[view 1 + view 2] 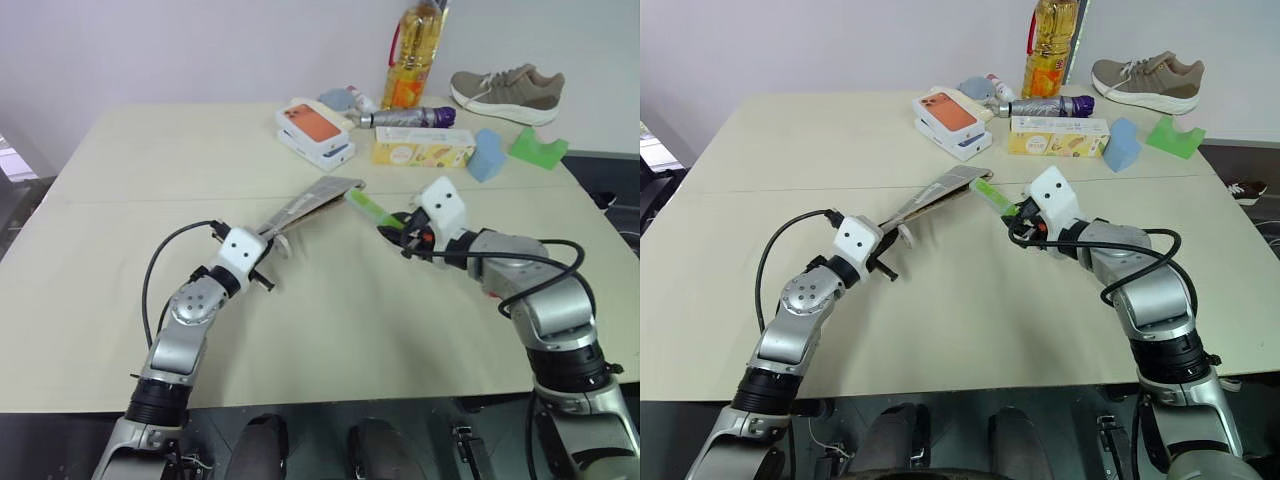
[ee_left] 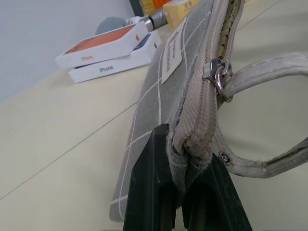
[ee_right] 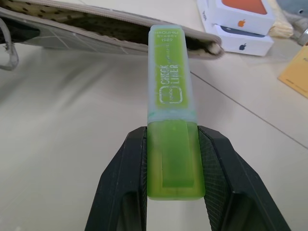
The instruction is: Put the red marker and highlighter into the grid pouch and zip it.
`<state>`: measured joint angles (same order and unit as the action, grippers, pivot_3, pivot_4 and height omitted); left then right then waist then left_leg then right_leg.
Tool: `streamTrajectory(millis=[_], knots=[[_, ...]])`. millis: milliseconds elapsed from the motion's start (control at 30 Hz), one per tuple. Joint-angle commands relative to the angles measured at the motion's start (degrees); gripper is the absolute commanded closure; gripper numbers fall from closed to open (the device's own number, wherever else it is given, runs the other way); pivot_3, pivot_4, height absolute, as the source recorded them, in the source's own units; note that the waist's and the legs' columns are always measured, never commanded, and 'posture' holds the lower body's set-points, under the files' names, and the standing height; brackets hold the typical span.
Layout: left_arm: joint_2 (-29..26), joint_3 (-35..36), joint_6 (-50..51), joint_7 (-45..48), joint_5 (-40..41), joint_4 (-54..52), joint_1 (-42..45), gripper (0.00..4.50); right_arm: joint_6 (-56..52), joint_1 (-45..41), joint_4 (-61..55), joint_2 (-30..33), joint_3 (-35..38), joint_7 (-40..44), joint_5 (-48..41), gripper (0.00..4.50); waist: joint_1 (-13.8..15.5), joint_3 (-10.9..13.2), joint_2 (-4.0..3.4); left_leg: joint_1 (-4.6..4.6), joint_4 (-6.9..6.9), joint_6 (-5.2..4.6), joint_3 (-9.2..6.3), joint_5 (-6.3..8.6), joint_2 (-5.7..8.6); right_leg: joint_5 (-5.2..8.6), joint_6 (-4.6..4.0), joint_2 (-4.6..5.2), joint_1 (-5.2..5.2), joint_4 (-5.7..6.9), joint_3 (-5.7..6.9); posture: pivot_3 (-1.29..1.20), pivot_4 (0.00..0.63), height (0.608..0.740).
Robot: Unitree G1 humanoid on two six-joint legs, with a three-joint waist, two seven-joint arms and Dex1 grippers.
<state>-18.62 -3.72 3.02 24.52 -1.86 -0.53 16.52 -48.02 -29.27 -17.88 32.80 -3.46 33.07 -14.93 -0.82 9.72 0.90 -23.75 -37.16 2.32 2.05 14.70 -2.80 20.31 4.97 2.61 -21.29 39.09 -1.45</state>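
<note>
My left gripper [image 1: 268, 247] is pinched tight on one end of the grid pouch [image 1: 315, 200], right by its grey loop [image 2: 269, 120]. I hold the pouch up off the table [image 1: 120, 200] so it tilts up and away from me, with its zip edge on top. The zip is open along the top, and I can see the spotty inside.

My right gripper [image 1: 392, 226] is clamped on the highlighter [image 3: 172, 115]. My two black fingers [image 3: 130, 168] squeeze its darker green cap, one on each side. The lighter green end sticks out and points at the pouch. Its tip is right at the open mouth of the pouch, near the far end from my left gripper. I cannot tell if the tip is inside yet.

Past the pouch, farther from me, two phone boxes [image 1: 312, 132] sit stacked. A yellow box [image 1: 422, 147] lies to the right of them. Behind the yellow box stands a bottle [image 1: 412, 55].
</note>
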Motion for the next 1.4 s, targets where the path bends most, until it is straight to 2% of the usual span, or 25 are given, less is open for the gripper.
streamTrajectory(millis=[33, 267, 467, 600, 833, 1000, 1033, 1200, 1400], knots=[[0.28, -0.29, -0.96, 0.08, 0.59, -2.53, -0.03, 4.5, 0.39, -1.29, -2.12, -0.21, 0.34, -0.03, -0.49, 3.6, 0.01, 0.0, 0.0, 0.0, 0.0, 0.0, 0.0, 0.0, 0.0, 0.0, 0.0, 0.0, 0.0, 0.0, 0.0, 0.0, 0.15, 0.74], [-0.98, -1.68, -3.32, 2.08, -0.53, -3.46, -0.87, 4.5, 0.94, -1.34, -3.2, 2.27, -2.21, 2.61, 0.37, 3.6, 0.01, 0.0, 0.0, 0.0, 0.0, 0.0, 0.0, 0.0, 0.0, 0.0, 0.0, -0.01, 0.0, 0.0, 0.0, 0.0, 0.15, 0.74], [-7.68, -5.18, -12.29, 9.48, -1.99, -2.93, -1.89, 4.5, 2.42, -0.26, -7.61, 9.67, -7.59, 9.68, 1.29, 3.6, -0.04, 0.0, 0.0, 0.0, 0.02, 0.0, 0.0, 0.0, -0.01, 0.0, 0.0, 0.01, -0.03, -0.01, 0.0, 0.0, 0.15, 0.74], [-10.54, -6.35, -14.99, 15.35, 0.79, -3.18, -1.97, 4.5, 4.45, -0.57, -10.9, 13.15, -10.79, 14.83, 1.1, 3.6, -0.05, 0.0, 0.0, 0.01, 0.0, 0.0, 0.0, 0.0, -0.01, 0.0, -0.01, 0.02, -0.01, -0.01, 0.0, 0.0, 0.15, 0.74], [-12.59, -6.5, -16.28, 19.68, 2.36, -4.09, -2.43, 4.5, 5.09, -0.6, -12.53, 14.06, -11.71, 18.48, 0.84, 3.6, -0.01, 0.0, 0.0, 0.0, -0.01, 0.0, -0.01, 0.0, -0.01, 0.01, -0.01, 0.03, 0.0, -0.01, 0.0, 0.0, 0.15, 0.74], [-12.09, -5.33, -14.94, 17.65, 1.67, -3.44, -2.84, 4.5, 4.34, -0.18, -12.09, 13.86, -7.23, 17.5, -0.21, 1.22, 0.0, 0.0, 0.0, 0.01, -0.03, 0.0, -0.01, 0.0, -0.01, 0.0, -0.01, 0.02, 0.01, -0.01, 0.0, 0.0, 0.15, 0.74], [-11.36, -5.21, -14.09, 16.84, 1.81, -3.37, -2.82, 4.5, 4.1, 0.63, -12.31, 13.94, -3.93, 17.72, -2.07, 0.79, 0.01, 0.0, 0.0, 0.0, -0.04, 0.0, -0.01, 0.0, -0.01, 0.0, -0.01, 0.02, 0.01, -0.01, 0.0, 0.0, 0.15, 0.74], [-6.69, -4.56, -8.7, 11.11, 1.2, -2.5, -2.13, 4.5, 0.84, 6.95, -12.81, 15.05, 11.14, 20.43, -12.2, 0.79, 0.31, 0.02, 0.03, -0.01, -0.09, -0.01, -0.08, 0.0, 0.03, 0.0, 0.0, 0.0, 0.14, -0.03, 0.05, 0.0, 0.15, 0.74], [-0.72, -6.17, -3.58, 4.1, -1.8, -1.01, -0.9, 4.5, -1.69, 12.43, -0.04, 14.03, 21.2, 10.64, -9.35, 0.79, 0.05, 0.03, 0.06, 0.37, -0.14, -0.01, -0.1, 0.0, 0.04, -0.01, 0.01, 0.01, 0.54, -0.02, 0.04, 0.0, 0.15, 0.74]])
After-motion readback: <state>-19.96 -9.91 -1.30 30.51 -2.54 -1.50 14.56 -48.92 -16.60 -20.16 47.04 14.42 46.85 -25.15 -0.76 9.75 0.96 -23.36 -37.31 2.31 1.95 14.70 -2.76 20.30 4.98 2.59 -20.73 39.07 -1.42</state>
